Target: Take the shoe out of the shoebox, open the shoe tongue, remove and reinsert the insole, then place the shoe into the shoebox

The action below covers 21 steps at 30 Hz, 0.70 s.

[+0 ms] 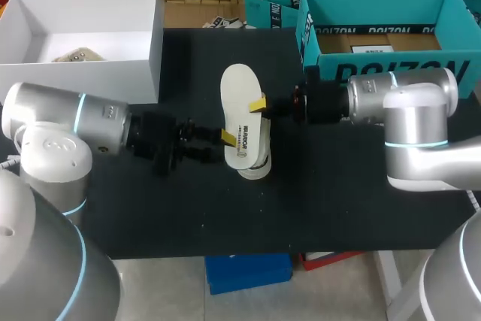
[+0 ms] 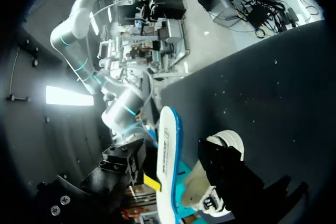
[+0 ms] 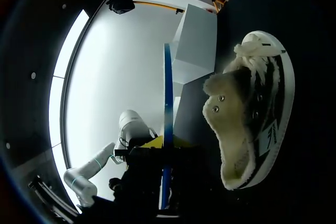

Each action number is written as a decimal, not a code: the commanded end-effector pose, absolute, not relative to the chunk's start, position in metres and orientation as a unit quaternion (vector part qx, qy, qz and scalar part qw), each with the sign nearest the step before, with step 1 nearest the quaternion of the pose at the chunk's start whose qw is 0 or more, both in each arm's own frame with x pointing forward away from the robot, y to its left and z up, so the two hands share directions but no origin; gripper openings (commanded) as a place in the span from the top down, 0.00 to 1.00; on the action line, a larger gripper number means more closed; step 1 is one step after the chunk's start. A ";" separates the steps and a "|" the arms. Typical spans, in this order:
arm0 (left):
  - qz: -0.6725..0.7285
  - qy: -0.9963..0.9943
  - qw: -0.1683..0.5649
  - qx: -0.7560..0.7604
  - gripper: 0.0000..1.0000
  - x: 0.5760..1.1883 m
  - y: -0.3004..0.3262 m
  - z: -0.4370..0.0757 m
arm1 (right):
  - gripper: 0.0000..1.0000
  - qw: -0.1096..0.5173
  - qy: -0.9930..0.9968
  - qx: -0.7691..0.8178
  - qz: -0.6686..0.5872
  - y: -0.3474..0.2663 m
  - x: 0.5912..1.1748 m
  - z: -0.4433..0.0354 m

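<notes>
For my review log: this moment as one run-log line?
insole out | right gripper shut on insole | left gripper beside it | shoe on table, outside white shoebox

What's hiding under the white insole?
A shoe lies under the insole, on the black table. From above only one end and the right side of it peek out, because the insole covers the rest. The right wrist view shows its fluffy lining.

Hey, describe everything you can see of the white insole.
The white insole is a flat, foam-looking foot shape with dark print on top and a blue underside. It is held over the fleece-lined white sneaker, outside it. The right gripper pinches one long edge in its jaws; the left gripper is at the other edge.
</notes>
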<state>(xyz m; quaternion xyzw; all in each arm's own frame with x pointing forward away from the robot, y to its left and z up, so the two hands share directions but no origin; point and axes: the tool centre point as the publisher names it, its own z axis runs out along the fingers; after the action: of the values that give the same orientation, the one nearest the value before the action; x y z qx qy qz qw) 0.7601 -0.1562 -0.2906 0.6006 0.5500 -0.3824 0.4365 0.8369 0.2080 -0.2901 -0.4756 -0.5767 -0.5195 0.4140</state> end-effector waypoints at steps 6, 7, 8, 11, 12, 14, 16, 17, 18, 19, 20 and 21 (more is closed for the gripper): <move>-0.212 0.657 0.246 0.681 0.00 0.752 -0.125 -0.246 | 1.00 0.414 -0.577 -0.476 -0.519 0.209 0.838 -0.291; -0.202 0.657 0.225 0.690 0.00 0.753 -0.126 -0.244 | 1.00 0.414 -0.577 -0.476 -0.519 0.209 0.838 -0.291; -0.187 0.658 0.204 0.701 0.00 0.752 -0.128 -0.242 | 1.00 0.414 -0.577 -0.476 -0.519 0.209 0.838 -0.291; -0.124 0.654 0.136 0.734 0.00 0.751 -0.134 -0.234 | 1.00 0.414 -0.577 -0.476 -0.519 0.209 0.838 -0.291; -0.091 0.652 0.093 0.747 0.00 0.750 -0.136 -0.234 | 1.00 0.414 -0.577 -0.476 -0.519 0.209 0.838 -0.291; -0.071 0.653 0.064 0.751 0.00 0.749 -0.139 -0.230 | 1.00 0.414 -0.577 -0.476 -0.519 0.209 0.838 -0.291; -0.030 0.658 0.034 0.752 0.00 0.748 -0.142 -0.225 | 1.00 0.414 -0.577 -0.476 -0.519 0.209 0.838 -0.291; -0.013 0.660 0.022 0.751 0.00 0.749 -0.142 -0.222 | 1.00 0.414 -0.577 -0.476 -0.519 0.209 0.838 -0.291; 0.000 0.662 0.011 0.750 0.00 0.748 -0.143 -0.221 | 1.00 0.414 -0.577 -0.476 -0.519 0.209 0.838 -0.291; 0.012 0.665 0.004 0.747 0.00 0.748 -0.144 -0.219 | 1.00 0.414 -0.577 -0.476 -0.519 0.209 0.838 -0.291; 0.023 0.667 -0.002 0.745 0.00 0.749 -0.145 -0.217 | 1.00 0.414 -0.577 -0.476 -0.519 0.209 0.838 -0.291; 0.038 0.669 -0.018 0.742 0.00 0.749 -0.146 -0.216 | 1.00 0.414 -0.577 -0.476 -0.519 0.209 0.838 -0.291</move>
<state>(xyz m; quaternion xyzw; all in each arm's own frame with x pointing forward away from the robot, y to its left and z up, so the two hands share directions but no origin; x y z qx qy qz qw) 0.7445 -0.1420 -0.2236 0.6876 0.6217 -0.2562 0.2741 0.8374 0.2082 -0.2903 -0.4753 -0.5770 -0.5191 0.4143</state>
